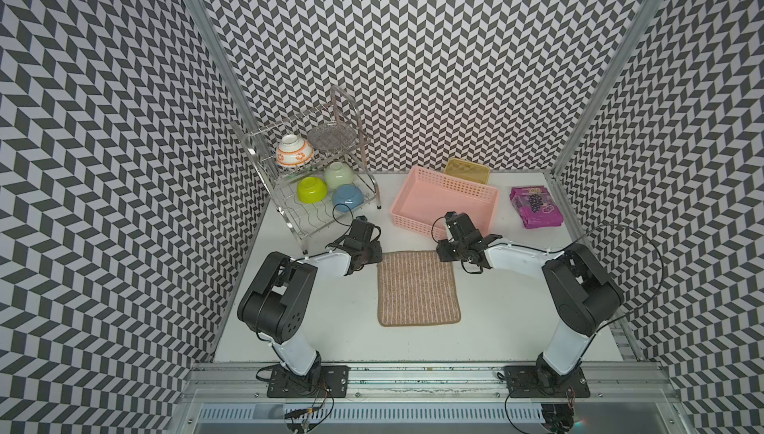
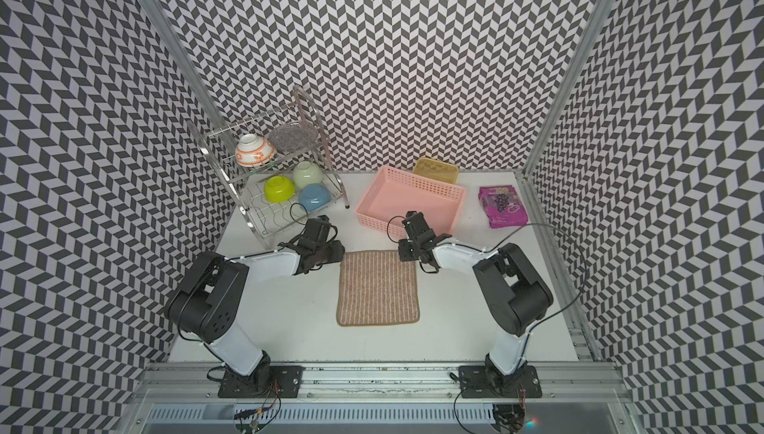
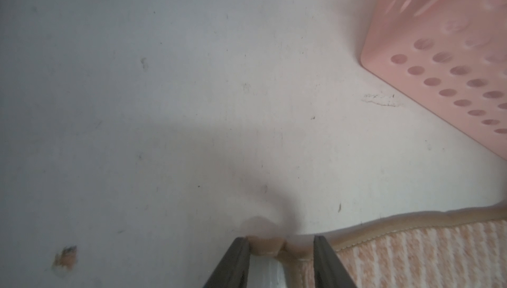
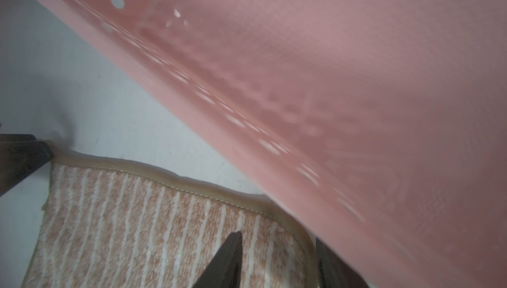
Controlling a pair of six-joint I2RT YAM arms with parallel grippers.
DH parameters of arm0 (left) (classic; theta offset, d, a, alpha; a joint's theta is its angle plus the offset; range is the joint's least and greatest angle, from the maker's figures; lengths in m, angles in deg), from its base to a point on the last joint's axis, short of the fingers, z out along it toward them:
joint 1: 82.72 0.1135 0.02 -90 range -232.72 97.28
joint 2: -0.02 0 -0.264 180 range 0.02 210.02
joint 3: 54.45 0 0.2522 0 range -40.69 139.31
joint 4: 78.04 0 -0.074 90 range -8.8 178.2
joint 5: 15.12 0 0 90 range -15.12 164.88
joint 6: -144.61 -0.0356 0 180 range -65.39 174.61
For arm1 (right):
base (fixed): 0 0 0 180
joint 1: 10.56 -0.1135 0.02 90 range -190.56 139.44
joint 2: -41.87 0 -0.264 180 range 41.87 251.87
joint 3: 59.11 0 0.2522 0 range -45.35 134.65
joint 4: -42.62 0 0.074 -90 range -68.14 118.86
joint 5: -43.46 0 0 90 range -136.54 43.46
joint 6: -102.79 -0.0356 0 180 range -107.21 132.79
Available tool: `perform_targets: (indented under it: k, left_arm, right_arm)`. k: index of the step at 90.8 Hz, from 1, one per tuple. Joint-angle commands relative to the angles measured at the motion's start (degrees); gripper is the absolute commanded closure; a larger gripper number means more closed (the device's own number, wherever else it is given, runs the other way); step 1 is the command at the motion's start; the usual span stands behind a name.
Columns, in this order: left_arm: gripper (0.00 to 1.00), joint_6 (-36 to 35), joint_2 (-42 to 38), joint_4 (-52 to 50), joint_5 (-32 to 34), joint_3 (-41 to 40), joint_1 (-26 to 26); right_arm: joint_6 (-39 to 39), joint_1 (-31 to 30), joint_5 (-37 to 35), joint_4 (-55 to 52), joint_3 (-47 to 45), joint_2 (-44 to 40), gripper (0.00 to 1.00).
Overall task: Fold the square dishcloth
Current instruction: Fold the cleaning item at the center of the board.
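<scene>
Straddling the far left corner of the square dishcloth (image 1: 418, 289), the left gripper (image 3: 281, 241) has its jaws some way apart in the left wrist view, with the tan hem bunched into a small lump between them. Whether they squeeze that lump or merely bracket it I cannot tell. The right gripper (image 4: 278, 237) is at the far right corner with its jaws plainly parted: one finger is over the striped pile and the other just outside the hem. The cloth lies flat between them, so nothing is held there. Outward from both hands, the cloth is spread in a single layer on the white table (image 1: 330, 328) between the two arms. Its hemmed border shows all round except at the two far corners under the grippers, and no part is turned over in either top view. Its far edge is near the front wall of the pink basket (image 1: 407, 217) but apart from it. A dish rack (image 1: 308, 221) with bowls stands off to the left and a purple packet (image 1: 535, 206) to the right, neither in the way. As I judge it, the fold has not begun; only the reach to the two far corners is made. What is left is a firm pinch on both corners, a lift of the far edge, a carry toward the near edge, and laying it down so the hems meet. A second fold may follow.
</scene>
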Motion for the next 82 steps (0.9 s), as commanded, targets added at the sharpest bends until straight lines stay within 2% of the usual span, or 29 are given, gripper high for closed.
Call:
perform_targets:
  k: [1, 28, 58, 82]
  left_arm:
    - [0.68, -0.5, 0.8, 0.8, -0.2, 0.7, 0.2]
    - [1.0, -0.8, 2.7, -0.1, 0.0, 1.5, 0.2]
    - [1.0, -1.0, 1.7, -0.4, -0.3, 1.2, 0.2]
    - [1.0, -1.1, 1.0, -0.1, -0.2, 0.6, 0.2]
  right_arm:
    - [-1.7, 0.0, -1.0, 3.0, -1.7, 0.8, 0.54]
    - [-2.5, 0.0, -0.9, 3.5, -2.3, 0.7, 0.53]
    - [-4.9, 0.0, -3.7, 3.8, -5.3, -4.0, 0.52]
    - [-4.9, -0.1, -1.9, 6.2, -6.4, -3.7, 0.53]
